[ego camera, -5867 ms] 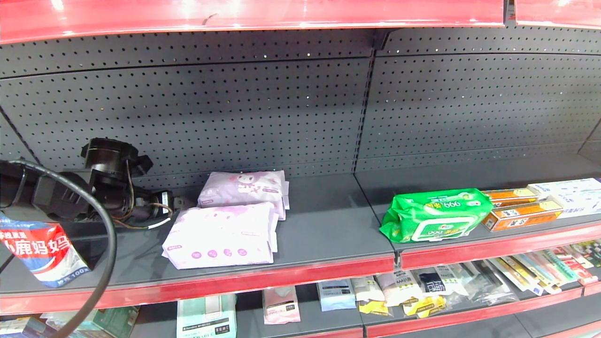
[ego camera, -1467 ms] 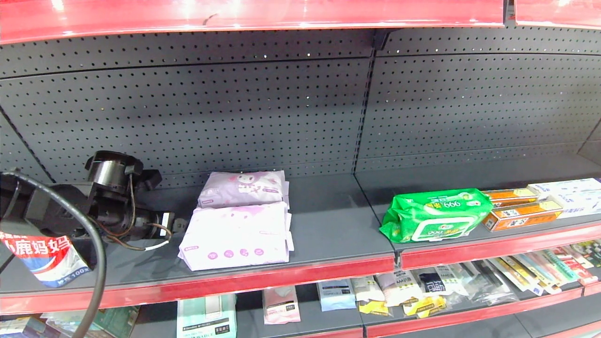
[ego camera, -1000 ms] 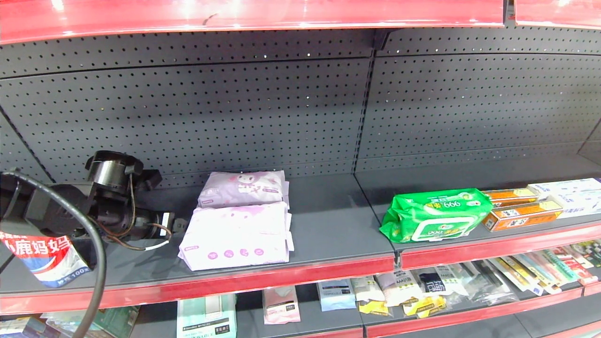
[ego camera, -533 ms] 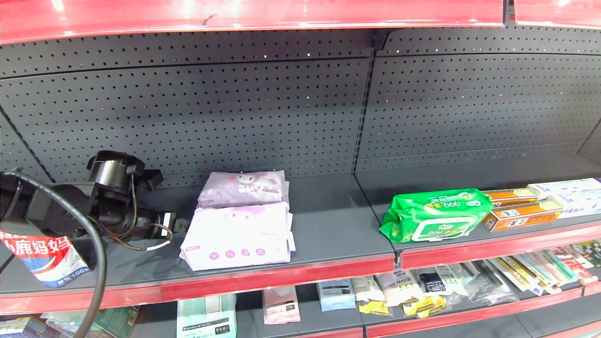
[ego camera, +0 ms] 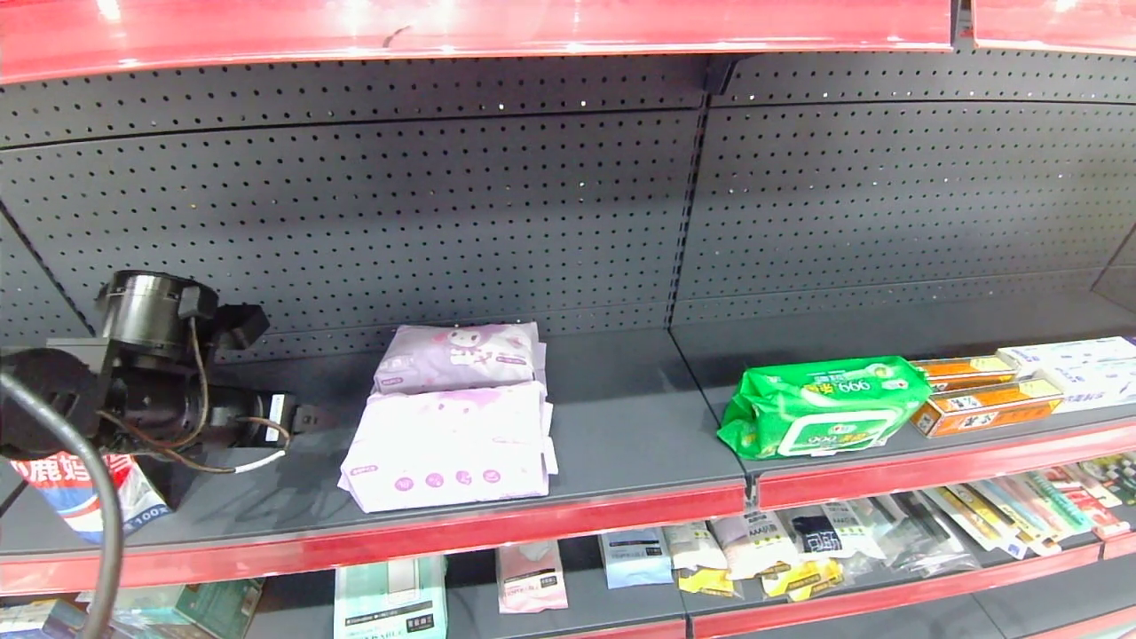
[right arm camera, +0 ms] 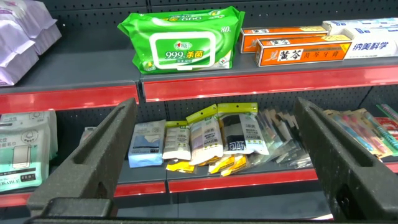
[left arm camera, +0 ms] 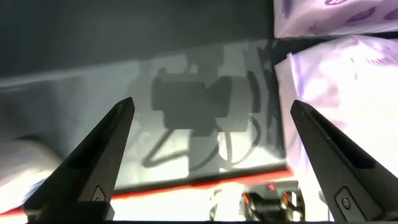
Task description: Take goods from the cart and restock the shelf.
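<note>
Your left gripper [left arm camera: 211, 106] is spread wide and empty, with the front pink tissue pack [ego camera: 448, 448] on the shelf [ego camera: 621, 426] just beside its fingertips. Your right gripper [right arm camera: 216, 102] also gapes wide, and the green wipes pack [right arm camera: 180, 40] lies ahead of it.

head view stands before the shelf [ego camera: 639, 417], facing it and tilted a little down, far enough back to take in two bays. left wrist view sits low and close over the shelf board, just beside the pink packs [left arm camera: 348, 93]. right wrist view hangs out in front, facing the green pack [right arm camera: 180, 40] and lower shelf [right arm camera: 249, 180]. head view shares both kinds of pack.
</note>
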Tool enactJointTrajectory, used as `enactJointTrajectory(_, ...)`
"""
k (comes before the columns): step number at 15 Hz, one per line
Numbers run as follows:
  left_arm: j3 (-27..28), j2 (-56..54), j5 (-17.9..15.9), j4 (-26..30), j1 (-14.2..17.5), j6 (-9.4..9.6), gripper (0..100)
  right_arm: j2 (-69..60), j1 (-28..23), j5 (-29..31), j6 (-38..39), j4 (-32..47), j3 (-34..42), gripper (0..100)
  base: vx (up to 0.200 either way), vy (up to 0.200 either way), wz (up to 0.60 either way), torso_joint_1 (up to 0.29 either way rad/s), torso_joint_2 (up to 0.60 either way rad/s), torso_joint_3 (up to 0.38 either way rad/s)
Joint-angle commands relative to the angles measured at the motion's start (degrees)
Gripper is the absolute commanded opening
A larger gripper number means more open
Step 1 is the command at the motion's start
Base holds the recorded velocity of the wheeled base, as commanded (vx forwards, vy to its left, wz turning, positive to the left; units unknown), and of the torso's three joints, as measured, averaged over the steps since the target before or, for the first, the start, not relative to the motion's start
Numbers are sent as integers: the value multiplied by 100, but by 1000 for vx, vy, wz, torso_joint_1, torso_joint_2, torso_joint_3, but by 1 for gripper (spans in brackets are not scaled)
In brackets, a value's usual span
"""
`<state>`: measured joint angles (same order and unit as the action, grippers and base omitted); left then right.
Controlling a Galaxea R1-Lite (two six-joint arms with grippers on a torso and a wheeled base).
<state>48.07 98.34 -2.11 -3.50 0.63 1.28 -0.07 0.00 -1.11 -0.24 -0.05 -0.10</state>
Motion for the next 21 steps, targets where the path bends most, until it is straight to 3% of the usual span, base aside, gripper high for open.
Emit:
enactJointTrajectory(1, -693, -1511, -9, -10, 262, 206, 100, 7, 0, -3, -2, -4, 1, 100, 0, 0, 0, 0, 0, 0)
enactJointTrajectory(2, -966, -2029, -18, -19, 323, 197, 100, 7, 0, -3, -2, -4, 1, 100, 0, 0, 0, 0, 0, 0)
enactJointTrajectory(3, -1581, -3225, -53, -19, 358, 206, 100, 7, 0, -3, -2, -4, 1, 100, 0, 0, 0, 0, 0, 0)
enactJointTrajectory(4, -1704, -3453, -70, -19, 358, 215, 100, 7, 0, -3, -2, -4, 1, 100, 0, 0, 0, 0, 0, 0)
enactJointTrajectory(5, -2495, -5290, -413, 25, 279, 259, 100, 7, 0, -3, -2, 5, 1, 100, 0, 0, 0, 0, 0, 0)
enactJointTrajectory(6, -2820, -6239, -650, 139, 253, 294, 100, 7, 0, -3, -2, 5, 1, 100, 0, 0, 0, 0, 0, 0)
enactJointTrajectory(9, -3418, -8182, -677, 948, 306, 294, 100, 7, 0, -3, -2, -4, 1, 100, 0, 0, 0, 0, 0, 0)
enactJointTrajectory(10, -3471, -9052, -721, 1475, 244, 294, 100, 7, 0, -3, -2, -4, 1, 100, 0, 0, 0, 0, 0, 0)
enactJointTrajectory(12, -3559, -9570, -580, 2011, 86, 259, 100, 7, 0, -3, -2, -4, 1, 100, 0, 0, 0, 0, 0, 0)
enactJointTrajectory(13, -3664, -9817, -255, 2081, -19, 153, 100, 7, 0, -3, -2, -4, 1, 100, 0, 0, 0, 0, 0, 0)
enactJointTrajectory(15, -3937, -9825, 26, 1888, -19, 109, 100, 7, 0, -3, -2, -4, 1, 100, 0, 0, 0, 0, 0, 0)
enactJointTrajectory(17, -3945, -9834, 694, 1888, -28, 65, 100, 7, 0, -3, -2, -4, 1, 100, 0, 0, 0, 0, 0, 0)
enactJointTrajectory(18, -3998, -9825, 861, 1809, -28, -75, 100, 7, 0, -3, -2, -4, 1, 100, 0, 0, 0, 0, 0, 0)
enactJointTrajectory(19, -4095, -9834, 773, 1624, -28, -58, 100, 7, 0, -3, -2, -4, 1, 100, 0, 0, 0, 0, 0, 0)
enactJointTrajectory(20, -4385, -9834, 97, 983, -28, 171, 100, 7, 0, -3, -2, -4, 1, 100, 0, 0, 0, 0, 0, 0)
enactJointTrajectory(21, -4543, -9834, -422, 587, -28, 250, 100, 7, 0, -3, -2, 5, 1, 100, 0, 0, 0, 0, 0, 0)
